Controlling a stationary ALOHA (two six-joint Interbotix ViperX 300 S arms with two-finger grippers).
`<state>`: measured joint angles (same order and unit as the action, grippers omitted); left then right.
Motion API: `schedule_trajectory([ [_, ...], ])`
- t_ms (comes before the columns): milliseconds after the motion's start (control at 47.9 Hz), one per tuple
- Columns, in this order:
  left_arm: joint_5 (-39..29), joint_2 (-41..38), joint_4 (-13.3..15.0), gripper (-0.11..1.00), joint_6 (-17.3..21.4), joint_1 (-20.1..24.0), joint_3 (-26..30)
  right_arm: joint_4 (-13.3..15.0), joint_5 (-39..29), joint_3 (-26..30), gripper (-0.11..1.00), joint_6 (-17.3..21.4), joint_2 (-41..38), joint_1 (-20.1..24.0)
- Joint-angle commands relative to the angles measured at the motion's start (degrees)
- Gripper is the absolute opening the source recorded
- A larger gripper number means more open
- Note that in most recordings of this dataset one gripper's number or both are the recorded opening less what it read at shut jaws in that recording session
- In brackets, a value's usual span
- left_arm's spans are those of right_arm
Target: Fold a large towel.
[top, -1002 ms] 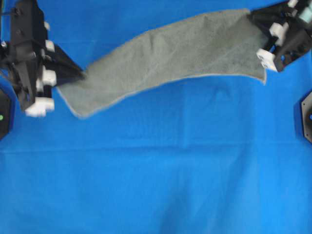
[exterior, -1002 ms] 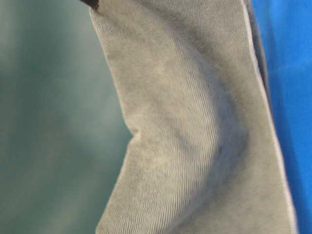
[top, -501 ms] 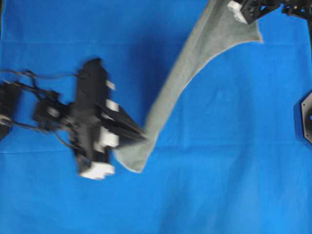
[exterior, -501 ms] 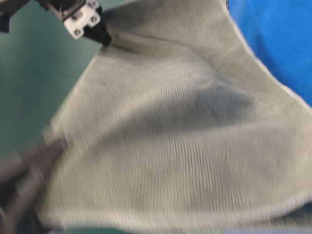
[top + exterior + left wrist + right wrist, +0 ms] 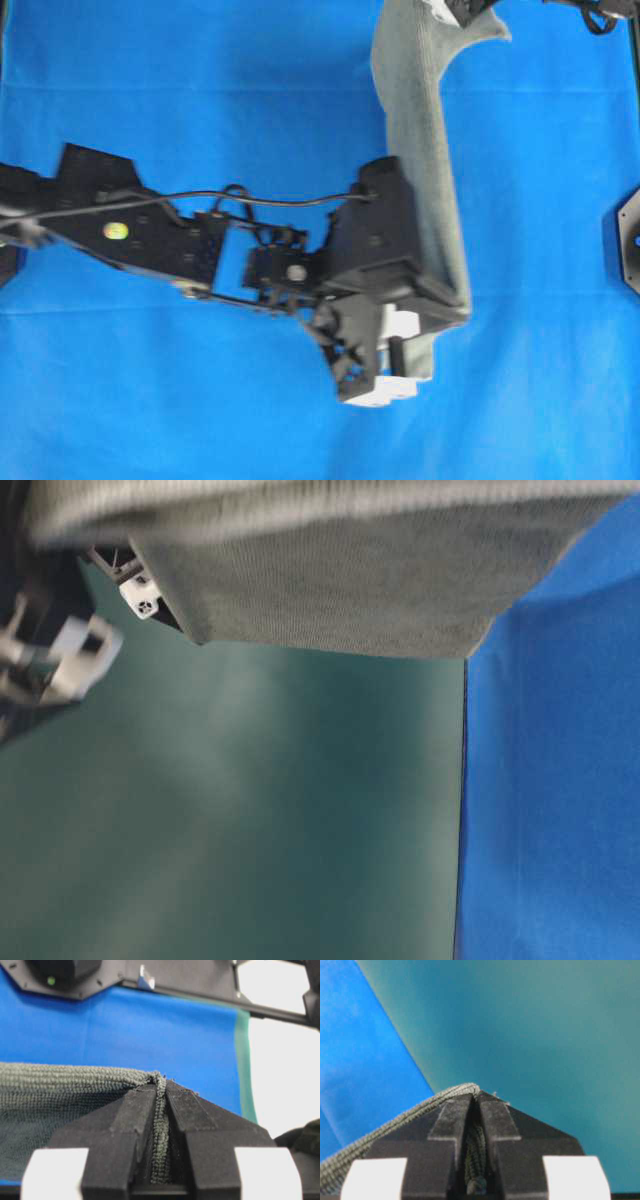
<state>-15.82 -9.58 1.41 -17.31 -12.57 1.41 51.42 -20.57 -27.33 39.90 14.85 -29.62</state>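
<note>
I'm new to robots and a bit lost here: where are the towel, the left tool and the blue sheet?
towel (image 5: 418,150): overhead view, middle of the hanging grey-green strip.
left tool (image 5: 161,1091): left wrist view, between the fingertips pinching the towel.
blue sheet (image 5: 200,420): overhead view, bare lower-left area.

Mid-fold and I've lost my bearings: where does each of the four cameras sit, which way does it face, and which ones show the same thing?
Overhead: above, facing down on the blue sheet; left arm, left gripper and towel show.
Table-level: low, sideways along the sheet; the towel hangs overhead, a blurred gripper at left.
Left wrist: on the left arm, looking along its fingers, shut on the towel's edge.
Right wrist: the same, right gripper shut on the towel.
Shared: all four show the towel and the sheet.
</note>
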Motion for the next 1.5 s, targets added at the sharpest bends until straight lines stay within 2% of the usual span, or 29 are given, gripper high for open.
schedule_trajectory([
  [0, 1.41, -1.49, 0.44, 0.04, -0.44, -4.39, 4.83, 0.26, -2.46, -0.09, 0.05, 0.00, 2.37, -3.34],
  [146, 2.29, -7.21, 0.35, 0.04, -2.29, -4.92, 11.51, 0.26, -7.21, -4.22, 0.05, -0.09, 7.29, -3.43],
  [334, 2.90, -13.89, 0.44, 0.04, -2.81, -6.86, 21.36, -0.09, -12.04, -8.00, 0.05, -0.18, 14.33, -3.34],
  [417, 2.37, -14.68, 0.44, 0.04, -3.16, -8.00, 23.20, -0.18, -11.95, -8.17, 0.05, -0.26, 15.64, -3.25],
  [522, 1.76, -14.06, 0.44, 0.04, -5.10, -8.70, 21.53, -0.53, -11.16, -7.56, 0.05, -0.26, 13.80, -3.25],
  [605, 2.11, -12.30, 0.44, 0.04, -8.53, -8.70, 17.31, -1.05, -10.99, -6.59, 0.05, -0.35, 10.37, -3.25],
  [689, 4.83, -9.67, 0.35, 0.04, -13.10, -8.70, 10.81, -1.76, -10.90, -5.71, 0.05, -0.35, 5.98, -2.81],
  [856, 19.51, -3.87, 0.70, 0.04, -21.97, -9.23, -6.68, -3.08, -8.35, -4.48, 0.05, -0.35, -3.87, -0.70],
  [1002, 27.60, 0.70, 1.49, 0.04, -28.13, -9.40, -20.39, -3.16, -2.46, -2.20, 0.05, -0.35, -10.37, -0.09],
  [1106, 28.21, 3.08, 1.58, 0.04, -29.88, -9.40, -26.19, -2.46, 0.79, 0.09, 0.05, -0.62, -13.62, -0.09],
  [1211, 28.04, 5.01, 1.58, 0.04, -29.97, -9.49, -30.50, -0.97, 3.60, 2.99, 0.05, -2.90, -16.52, -0.26],
  [1482, 25.75, 8.79, 1.76, 0.04, -31.46, -8.79, -38.94, -0.97, 7.03, 9.05, 0.05, -8.61, -22.68, -0.70],
])
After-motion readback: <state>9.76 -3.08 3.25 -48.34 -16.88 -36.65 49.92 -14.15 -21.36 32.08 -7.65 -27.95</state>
